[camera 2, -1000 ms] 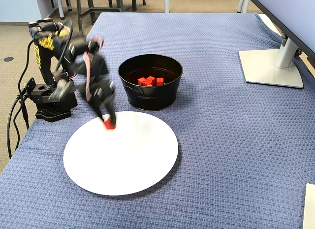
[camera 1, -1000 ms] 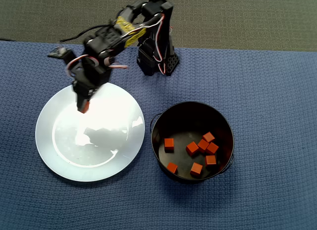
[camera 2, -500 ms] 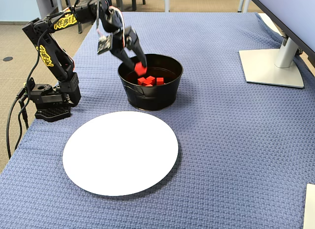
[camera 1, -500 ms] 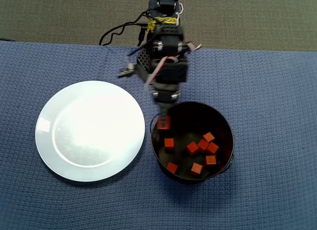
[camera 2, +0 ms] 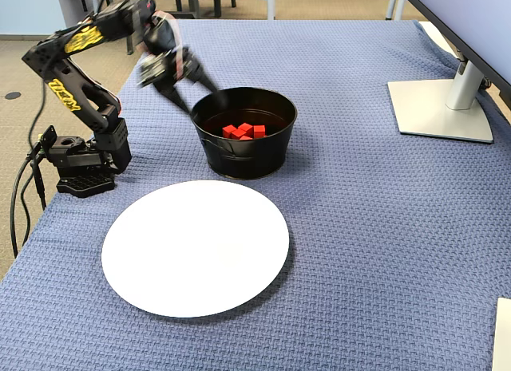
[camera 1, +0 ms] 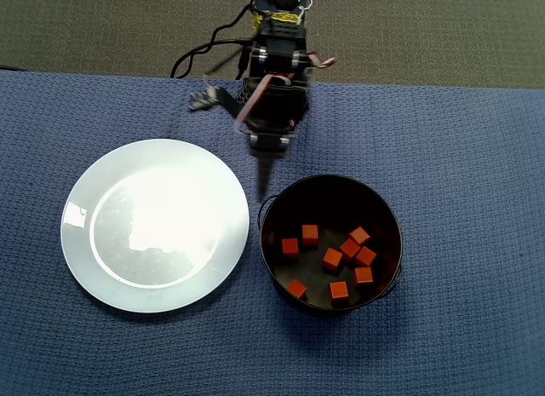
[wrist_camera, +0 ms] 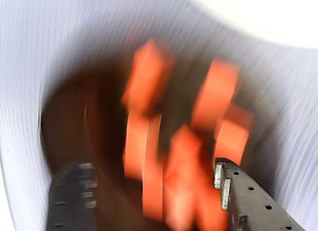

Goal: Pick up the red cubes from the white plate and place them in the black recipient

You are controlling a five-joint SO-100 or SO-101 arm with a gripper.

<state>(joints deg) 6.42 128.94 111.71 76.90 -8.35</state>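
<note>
Blue woven cloth covers the table (camera 2: 375,227), with a silver monitor stand (camera 2: 437,108) at the far right in the fixed view and grey carpet floor beyond the table's far edge. On the cloth lies the large round glossy white plate (camera 1: 102,277), bare of cubes, and just to its right in the overhead view stands the round black metal pot (camera 1: 277,204) with thin side handles. Nine small matte red-orange cubes (camera 1: 332,260) lie loose on the pot's dark floor, mostly toward its right half in the overhead view. The black arm with yellow lettering reaches from its base at the table's far edge, and its tool (camera 2: 200,96) hangs just outside the pot's rim on the plate side, blurred. In the wrist view the two dark fingers (wrist_camera: 248,201) stand apart with nothing between them, the cubes smeared below.
</note>
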